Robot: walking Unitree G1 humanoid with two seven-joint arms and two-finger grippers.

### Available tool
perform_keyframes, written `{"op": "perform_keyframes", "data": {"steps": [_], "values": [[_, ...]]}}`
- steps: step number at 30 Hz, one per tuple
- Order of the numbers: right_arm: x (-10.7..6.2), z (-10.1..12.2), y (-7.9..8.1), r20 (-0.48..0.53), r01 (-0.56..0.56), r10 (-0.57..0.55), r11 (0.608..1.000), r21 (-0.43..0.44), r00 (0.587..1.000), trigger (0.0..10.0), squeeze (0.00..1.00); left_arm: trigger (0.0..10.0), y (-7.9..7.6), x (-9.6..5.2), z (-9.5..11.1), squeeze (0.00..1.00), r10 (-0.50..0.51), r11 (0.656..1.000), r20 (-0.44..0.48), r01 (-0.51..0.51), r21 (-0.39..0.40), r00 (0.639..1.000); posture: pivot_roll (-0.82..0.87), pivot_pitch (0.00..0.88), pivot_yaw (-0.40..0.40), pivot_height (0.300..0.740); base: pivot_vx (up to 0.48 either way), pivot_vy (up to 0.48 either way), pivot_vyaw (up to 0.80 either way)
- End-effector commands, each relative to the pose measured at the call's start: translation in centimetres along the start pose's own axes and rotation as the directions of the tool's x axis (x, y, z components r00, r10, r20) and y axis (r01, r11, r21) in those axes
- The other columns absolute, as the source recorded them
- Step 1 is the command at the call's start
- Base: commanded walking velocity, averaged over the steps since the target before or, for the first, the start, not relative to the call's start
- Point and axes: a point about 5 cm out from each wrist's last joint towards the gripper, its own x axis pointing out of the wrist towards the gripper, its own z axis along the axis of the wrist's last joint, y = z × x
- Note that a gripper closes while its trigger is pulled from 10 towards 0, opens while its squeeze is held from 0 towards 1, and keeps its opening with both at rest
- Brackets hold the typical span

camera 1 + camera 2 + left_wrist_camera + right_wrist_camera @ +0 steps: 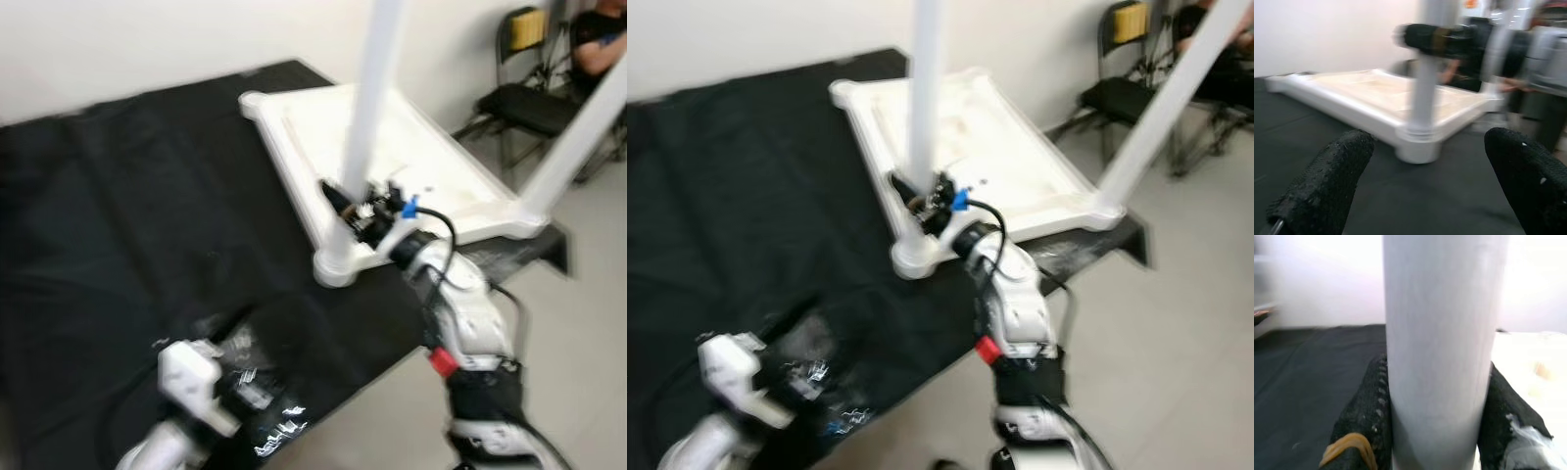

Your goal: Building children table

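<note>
A white children's tabletop (441, 166) lies upside down on a black-covered table. Two white legs stand up from its near corners: one at the front left corner (364, 117), one at the right corner (578, 137). My right gripper (345, 206) is shut around the front left leg just above its socket (336, 264); the right wrist view has that leg (1442, 352) between both black fingers (1369, 411). My left gripper (1420, 186) hangs open low over the black cloth, facing the same leg (1422, 98), with its white wrist (196, 377) at the table's near edge.
The black cloth (127, 215) covers the table to the left. A crinkled clear plastic bag (265, 392) lies near the front edge. A black folding chair (524, 93) and a seated person (598, 44) are at the back right, over pale floor (578, 323).
</note>
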Motion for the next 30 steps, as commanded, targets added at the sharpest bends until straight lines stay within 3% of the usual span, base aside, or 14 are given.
{"op": "perform_keyframes", "data": {"steps": [1,7,8,9,10,11,12,13,14,19,23,27,29,30], "values": [[-2.1,-5.2,0.8,-0.27,-0.043,0.048,0.999,0.024,0.962,0.0,0.0,10.0,0.4,0.1,-0.7,0.0,0.0,1.0,-0.026,0.0,0.004,1.0,0.01,0.198,-0.025,0.74,0.0,0.0,0.0],[-0.9,-5.0,0.4,-0.257,-0.048,0.049,0.999,0.01,0.965,0.0,0.0,10.0,0.4,0.6,-1.1,0.0,-0.015,1.0,-0.025,0.015,-0.005,1.0,0.01,0.177,-0.035,0.74,0.0,0.0,0.0],[-0.8,-5.0,0.5,-0.257,-0.056,0.057,0.998,0.013,0.965,4.2,0.0,10.0,0.5,0.6,-1.1,0.0,-0.014,1.0,-0.025,0.013,-0.004,1.0,0.01,0.174,-0.035,0.74,0.0,0.0,0.0],[-0.7,-4.9,0.8,-0.254,-0.074,0.077,0.997,0.018,0.964,4.2,0.0,10.0,0.5,0.7,-1.1,0.0,-0.012,1.0,-0.025,0.012,-0.003,1.0,0.01,0.172,-0.035,0.74,0.0,0.0,0.0],[-0.6,-4.7,1.2,-0.245,-0.098,0.104,0.995,0.034,0.964,10.0,0.0,10.0,0.5,0.7,-1.2,0.0,-0.011,1.0,-0.025,0.011,-0.002,1.0,0.01,0.17,-0.036,0.74,0.0,0.0,0.0],[-0.6,-4.7,1.2,-0.245,-0.098,0.104,0.995,0.034,0.964,10.0,0.0,10.0,0.5,0.7,-1.2,0.0,-0.011,1.0,-0.025,0.011,-0.002,1.0,0.01,0.17,-0.036,0.74,0.0,0.0,0.0],[-0.8,-4.4,1.7,-0.248,-0.091,0.099,0.995,0.044,0.964,10.0,0.31,10.0,0.5,0.7,-1.2,0.0,-0.011,1.0,-0.025,0.011,-0.004,1.0,0.01,0.166,-0.037,0.74,0.0,0.0,0.0],[-0.8,-4.4,1.7,-0.248,-0.091,0.099,0.995,0.044,0.964,10.0,0.31,10.0,0.5,0.7,-1.2,0.0,-0.011,1.0,-0.025,0.011,-0.004,1.0,0.01,0.166,-0.037,0.74,0.0,0.0,0.0],[-1.2,-3.8,2.4,-0.243,-0.082,0.094,0.995,0.06,0.965,10.0,1.0,10.0,0.5,0.7,-1.3,0.0,-0.014,1.0,-0.027,0.014,-0.006,1.0,0.01,0.167,-0.037,0.74,0.0,0.0,0.0],[-0.6,-2.5,2.5,-0.185,-0.185,0.2,0.978,0.096,0.962,10.0,1.0,10.0,0.4,0.7,-1.3,0.0,-0.018,1.0,-0.029,0.018,-0.009,0.999,0.01,0.169,-0.035,0.74,0.0,0.0,0.0],[0.1,-0.1,1.8,-0.106,-0.532,0.537,0.843,0.075,0.837,10.0,1.0,10.0,0.2,0.7,-1.3,0.0,-0.022,1.0,-0.027,0.022,-0.011,0.999,0.03,0.179,-0.039,0.74,0.0,0.0,0.0],[0.2,0.8,1.0,-0.108,-0.64,0.64,0.767,0.038,0.761,10.0,1.0,10.0,0.2,0.6,-1.2,0.0,-0.022,1.0,-0.027,0.021,-0.012,0.999,0.03,0.185,-0.039,0.74,0.0,0.0,0.0],[1.4,1.8,-1.1,-0.169,-0.751,0.737,0.659,-0.04,0.655,10.0,0.0,10.0,0.0,0.5,-1.0,0.0,-0.021,1.0,-0.027,0.021,-0.014,0.999,0.05,0.198,-0.041,0.74,0.0,0.0,0.0],[1.8,2.1,-1.8,-0.19,-0.768,0.748,0.638,-0.062,0.637,10.0,0.0,10.0,-0.1,0.4,-1.0,0.0,-0.022,1.0,-0.028,0.021,-0.015,0.999,0.05,0.2,-0.04,0.74,0.0,0.0,0.0]]}}
